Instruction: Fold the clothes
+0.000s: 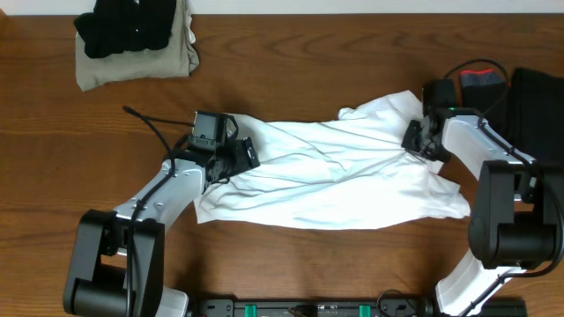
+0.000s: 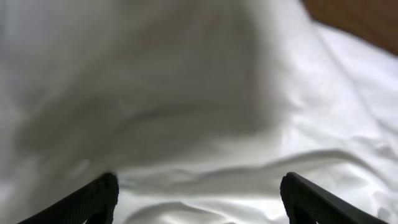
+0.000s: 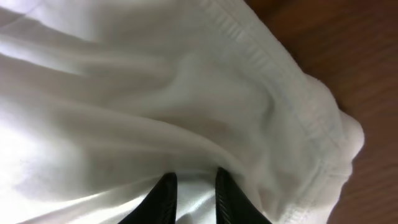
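The white shirt (image 1: 335,176) lies spread across the middle of the brown wood-grain table (image 1: 308,79), thin, soft and heavily wrinkled, its near edge an uneven line. At the shirt's left end the left gripper (image 2: 199,190) hangs over the creased cloth with its black jaws spread wide and nothing between them. At the shirt's right end the right gripper (image 3: 194,186) has its jaws nearly closed, shirt cloth lying loose between the dark fingers (image 3: 227,193), beside a thick stitched hem (image 3: 298,106) that curls round. Right of the shirt sits a flat black cloth (image 1: 538,106). Far beyond the shirt's left end, a folded khaki garment (image 1: 106,70) carries a lumpy black garment (image 1: 128,26).
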Controlling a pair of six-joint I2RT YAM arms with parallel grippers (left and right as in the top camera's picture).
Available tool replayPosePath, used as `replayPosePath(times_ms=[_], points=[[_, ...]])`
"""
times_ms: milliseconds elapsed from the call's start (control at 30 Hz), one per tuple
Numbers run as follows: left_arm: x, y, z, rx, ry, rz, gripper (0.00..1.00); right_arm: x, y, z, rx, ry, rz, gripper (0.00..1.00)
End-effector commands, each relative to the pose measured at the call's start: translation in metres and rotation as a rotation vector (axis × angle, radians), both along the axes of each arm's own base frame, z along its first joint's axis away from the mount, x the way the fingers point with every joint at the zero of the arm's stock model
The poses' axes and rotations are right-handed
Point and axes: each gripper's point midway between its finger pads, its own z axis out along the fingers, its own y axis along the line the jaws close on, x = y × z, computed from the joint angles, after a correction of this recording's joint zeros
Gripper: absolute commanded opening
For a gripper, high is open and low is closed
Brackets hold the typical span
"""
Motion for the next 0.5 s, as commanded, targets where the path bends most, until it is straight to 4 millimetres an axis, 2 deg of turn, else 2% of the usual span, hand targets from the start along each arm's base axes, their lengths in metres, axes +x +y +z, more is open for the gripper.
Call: replayPosePath(times_ms=[0, 100, 267, 367, 467], points=[[0.01, 0.002, 0.001, 0.027, -0.043, -0.028, 0.85, -0.013, -0.017, -0.014, -0.062, 0.053, -0.067, 0.23], [0.02, 0.001, 0.009, 0.034, -0.088, -0.05, 0.85, -0.015, -0.019, -0.014, -0.066, 0.055, -0.104, 0.27], [0.037, 0.006, 0.028, 0.035, -0.124, -0.038, 0.85, -0.031, -0.031, -0.012, -0.106, 0.083, -0.276, 0.25], [0.042, 0.005, 0.039, 0.037, -0.118, -0.04, 0.85, -0.037, -0.038, -0.003, -0.141, 0.108, -0.345, 0.26], [0.044, 0.004, 0.05, 0.044, -0.101, -0.047, 0.85, -0.03, -0.039, 0.015, -0.14, 0.112, -0.349, 0.27]])
